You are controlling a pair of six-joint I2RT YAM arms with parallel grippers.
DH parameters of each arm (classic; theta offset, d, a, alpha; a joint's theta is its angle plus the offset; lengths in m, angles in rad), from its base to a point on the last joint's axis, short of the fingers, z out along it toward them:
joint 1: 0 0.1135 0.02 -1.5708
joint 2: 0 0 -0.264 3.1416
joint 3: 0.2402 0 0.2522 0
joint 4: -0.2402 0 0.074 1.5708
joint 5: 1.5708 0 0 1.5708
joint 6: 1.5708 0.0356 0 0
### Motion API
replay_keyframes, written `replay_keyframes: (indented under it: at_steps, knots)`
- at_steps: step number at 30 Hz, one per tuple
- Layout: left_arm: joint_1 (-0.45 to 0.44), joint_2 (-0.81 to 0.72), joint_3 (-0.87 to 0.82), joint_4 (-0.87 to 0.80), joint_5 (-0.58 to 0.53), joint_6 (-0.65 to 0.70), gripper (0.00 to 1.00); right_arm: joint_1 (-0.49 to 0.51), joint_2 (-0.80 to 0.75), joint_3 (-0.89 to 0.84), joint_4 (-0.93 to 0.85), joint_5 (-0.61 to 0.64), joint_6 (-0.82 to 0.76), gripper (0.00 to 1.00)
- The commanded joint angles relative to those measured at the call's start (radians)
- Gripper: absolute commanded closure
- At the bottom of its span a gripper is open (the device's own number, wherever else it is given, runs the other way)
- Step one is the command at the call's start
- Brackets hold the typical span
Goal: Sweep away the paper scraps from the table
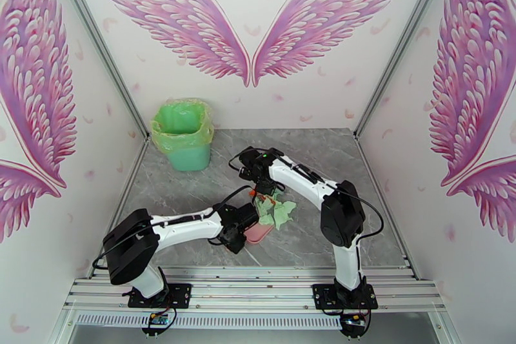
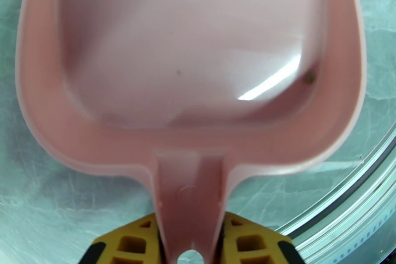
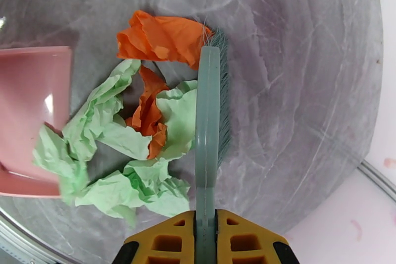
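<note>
The left gripper point(image 2: 190, 242) clamps the dustpan point(image 2: 190, 62), the right gripper point(image 3: 205, 240) the brush point(image 3: 208, 111). I'd sweep the paper scraps point(image 3: 128, 131) nearward, bristles pressed to the table point(image 3: 302, 86) and the pan lip held flat.

White arm links point(image 1: 187, 226), black joints point(image 1: 340, 213), black cables point(image 1: 232, 195), yellow jaws

High rear overview of table point(image 1: 361, 222), two close downward wrist views sharing dustpan point(image 2: 198, 62)

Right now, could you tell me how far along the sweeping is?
Done: the paper scraps sit in one pile on the table. In hand: the right gripper holds the brush against them, facing the dustpan in the left gripper. Left: one green scrap lies partly in the pan, but most aren't swept in yet.
</note>
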Motion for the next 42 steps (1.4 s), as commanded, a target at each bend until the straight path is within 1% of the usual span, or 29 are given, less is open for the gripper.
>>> replay_keyframes:
  at_steps: [1, 7, 12, 18, 23, 27, 32, 37, 42]
  knots:
    - [0.011, 0.033, 0.038, 0.010, 0.002, 0.025, 1.00, 0.036, -0.037, -0.021, -0.073, -0.125, 0.045, 1.00]
    - [0.022, 0.046, 0.064, 0.013, -0.001, 0.042, 1.00, 0.078, -0.073, -0.007, -0.119, -0.175, 0.081, 1.00]
    - [0.036, 0.047, 0.062, 0.021, 0.002, 0.050, 1.00, 0.088, -0.106, -0.005, -0.161, -0.211, 0.109, 1.00]
    - [0.037, 0.038, 0.052, 0.033, 0.005, 0.053, 1.00, 0.088, -0.201, 0.001, -0.136, -0.152, 0.145, 1.00]
    - [0.031, -0.011, 0.037, 0.031, 0.009, 0.063, 1.00, 0.079, -0.274, 0.063, -0.148, -0.052, 0.171, 1.00]
    - [0.021, -0.045, 0.020, 0.011, 0.006, 0.076, 1.00, 0.043, -0.282, 0.081, -0.179, 0.018, 0.177, 1.00]
    - [-0.007, -0.047, 0.005, -0.006, 0.009, 0.084, 1.00, -0.052, -0.269, 0.046, -0.184, 0.116, 0.188, 1.00]
    - [-0.043, -0.036, -0.005, -0.011, 0.017, 0.094, 1.00, -0.141, -0.248, 0.005, -0.152, 0.122, 0.190, 1.00]
    - [-0.072, -0.012, 0.011, -0.016, 0.005, 0.113, 1.00, -0.179, -0.209, -0.013, -0.170, 0.111, 0.217, 1.00]
